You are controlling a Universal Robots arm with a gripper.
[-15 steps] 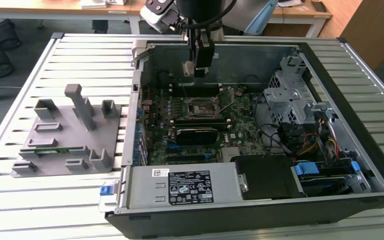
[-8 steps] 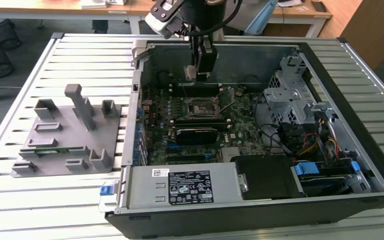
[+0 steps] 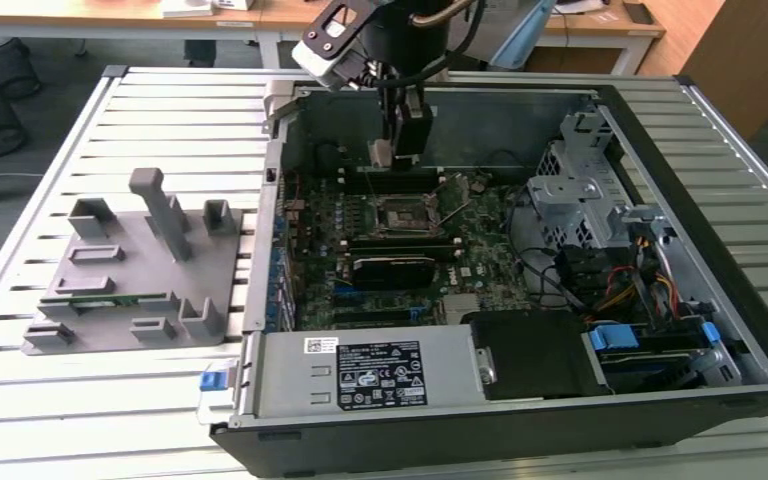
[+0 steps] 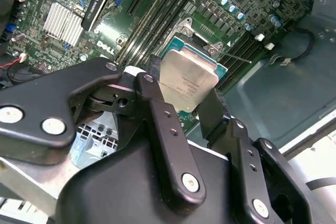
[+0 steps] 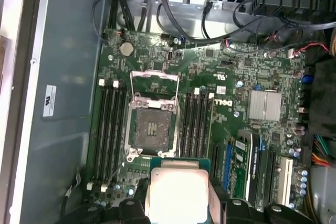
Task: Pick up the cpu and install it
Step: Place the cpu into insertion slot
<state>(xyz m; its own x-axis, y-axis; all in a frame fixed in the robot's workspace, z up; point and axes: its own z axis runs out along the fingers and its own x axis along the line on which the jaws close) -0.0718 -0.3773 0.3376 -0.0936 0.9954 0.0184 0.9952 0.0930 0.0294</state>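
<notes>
The arm reaches down into the open computer case [image 3: 744, 330], which lies on the slatted surface [image 3: 157, 110]. Its pincer [image 3: 400, 150] hangs above the rear part of the green motherboard [image 3: 484, 225]. In both wrist views the pincer is clenched on the cpu [image 4: 188, 80] [image 5: 177, 192], its black fingers [image 4: 157, 106] pressing two opposite edges and the silvery top facing the cameras. The chip is in the air, clear of the board. How high above it is hard to judge from here.

The socket [image 5: 151, 125] is bare, its metal frame [image 5: 155, 80] swung open, with dark memory slots [image 5: 107, 129] on either side. In the first wrist view the cpu sits just beside the socket's edge rather than over it.

On the exterior view's left, well apart from the case, the grey plastic fixture [image 3: 131, 270] rests on the surface with a narrow green strip [image 3: 104, 297] lying in it.
</notes>
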